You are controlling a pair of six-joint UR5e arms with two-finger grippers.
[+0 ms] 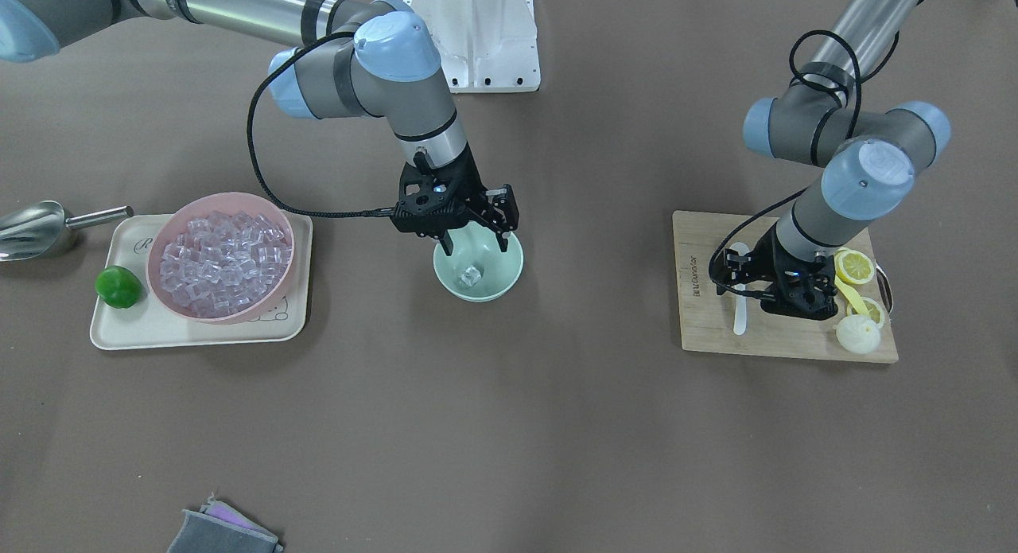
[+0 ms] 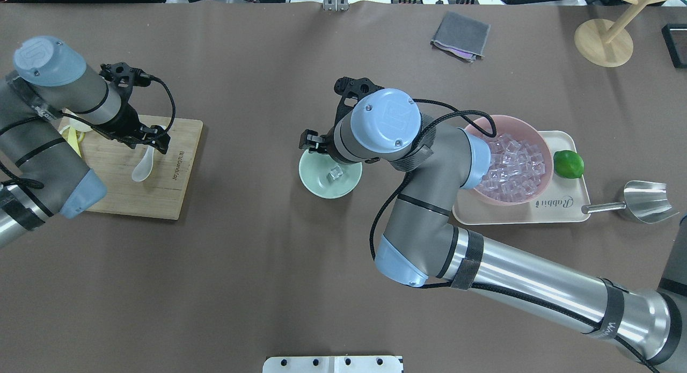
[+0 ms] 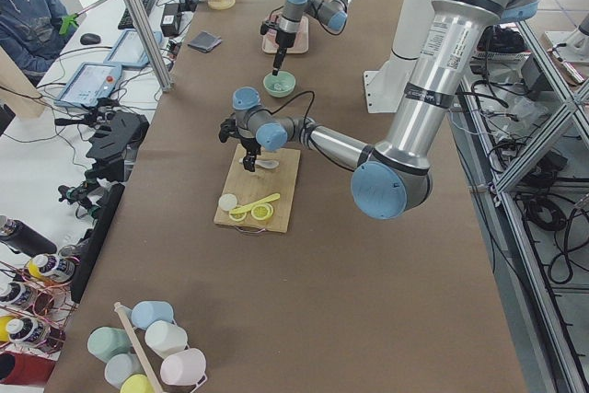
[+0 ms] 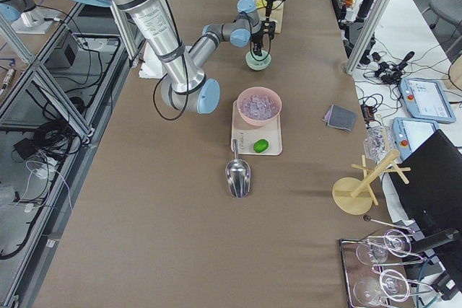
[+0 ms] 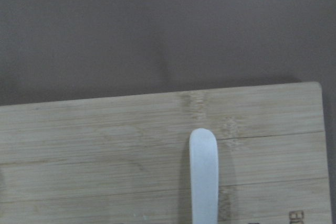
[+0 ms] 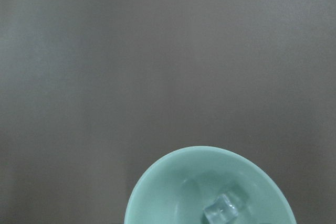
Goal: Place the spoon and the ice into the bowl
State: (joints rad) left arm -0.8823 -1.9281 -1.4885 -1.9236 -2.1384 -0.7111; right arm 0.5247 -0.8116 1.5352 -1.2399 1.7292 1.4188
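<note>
Wide brown counter (image 1: 509, 426). A cream tray (image 1: 127, 330) carries the pink bowl (image 1: 231, 196) heaped with cubes (image 1: 223, 262), with a lime (image 1: 118, 287) beside it and a metal scoop (image 1: 32, 228) just off the tray. The bamboo board (image 1: 716, 330) holds lemon slices (image 1: 854, 266) and the white spoon (image 1: 740, 318). The left hand (image 1: 738, 276) sits low over the spoon, hiding its middle; it is open, not holding it. The right hand (image 1: 475, 243), fingers apart, hangs above the mint bowl (image 1: 493, 286), where one ice cube (image 1: 470, 275) lies inside.

The brown worktop (image 2: 241, 255) carries a wooden board (image 2: 161, 193) at the robot's left, a green bowl (image 2: 311, 180) mid-table, and a cream tray (image 2: 563, 207) to the right, a metal scoop (image 2: 644, 201) just beside it. A grey cloth (image 2: 460, 35) and a wooden stand (image 2: 604, 43) sit along the far edge.
</note>
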